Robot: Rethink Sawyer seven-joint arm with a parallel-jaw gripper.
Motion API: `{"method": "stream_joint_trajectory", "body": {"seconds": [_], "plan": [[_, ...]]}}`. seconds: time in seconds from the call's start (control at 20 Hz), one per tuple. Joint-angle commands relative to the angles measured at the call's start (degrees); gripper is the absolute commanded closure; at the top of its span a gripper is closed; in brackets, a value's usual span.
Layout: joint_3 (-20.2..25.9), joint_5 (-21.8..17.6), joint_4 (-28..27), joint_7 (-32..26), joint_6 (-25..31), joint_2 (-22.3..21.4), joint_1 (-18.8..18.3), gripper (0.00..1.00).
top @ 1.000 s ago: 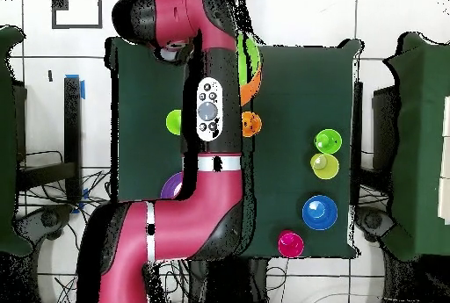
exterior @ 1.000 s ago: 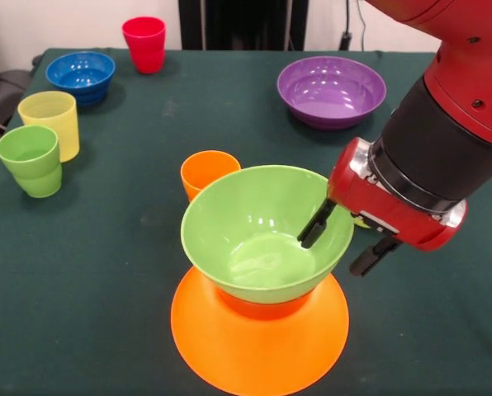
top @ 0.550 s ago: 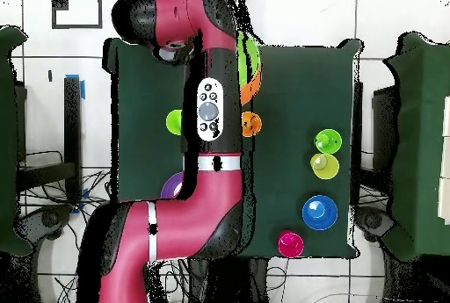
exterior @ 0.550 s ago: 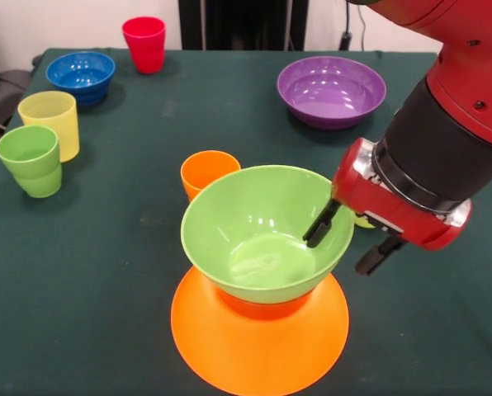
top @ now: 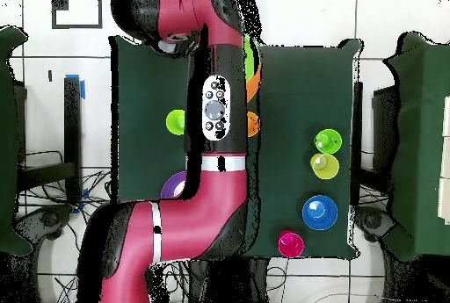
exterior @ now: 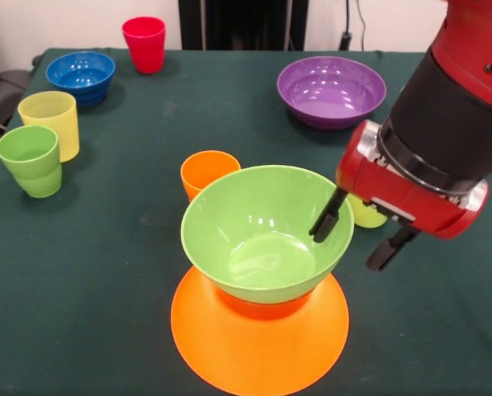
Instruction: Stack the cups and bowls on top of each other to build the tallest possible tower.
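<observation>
1. The dark green tabletop (exterior: 106,272) fills the front view
2. The red and black arm (exterior: 456,124) enters from the upper right of the front view; in the overhead view it runs up the middle and hides most of the pile
3. The tower (exterior: 262,280) sits at lower centre: a very large orange bowl (exterior: 258,342), upside down as the base, a small red-orange bowl (exterior: 258,309) on it, and a medium green bowl (exterior: 262,231) upright on top
4. The purple bowl (exterior: 332,91) stands at upper right, the blue bowl (exterior: 81,76) at upper left
5. The end effector (exterior: 357,235) has its fingers apart, one inside the green bowl's right rim, the other outside it
6. Cups: orange cup (exterior: 206,173) just behind the green bowl; pale yellow cup (exterior: 51,122) and green cup (exterior: 31,159) at left; red cup (exterior: 144,43) at top; lime green cup (exterior: 366,213) partly hidden by the end effector
</observation>
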Motion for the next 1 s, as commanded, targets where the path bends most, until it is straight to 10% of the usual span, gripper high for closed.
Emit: {"method": "stream_joint_trajectory", "body": {"seconds": [0.05,0.55,1.0], "plan": [[6.22,-5.47,3.44,-14.13,6.38,-2.9,-0.87,0.0],[5.84,-3.44,6.07,-14.34,5.82,-4.33,-1.79,0.0],[-3.13,5.38,21.23,-10.74,-0.28,-11.34,-3.98,0.0]]}}
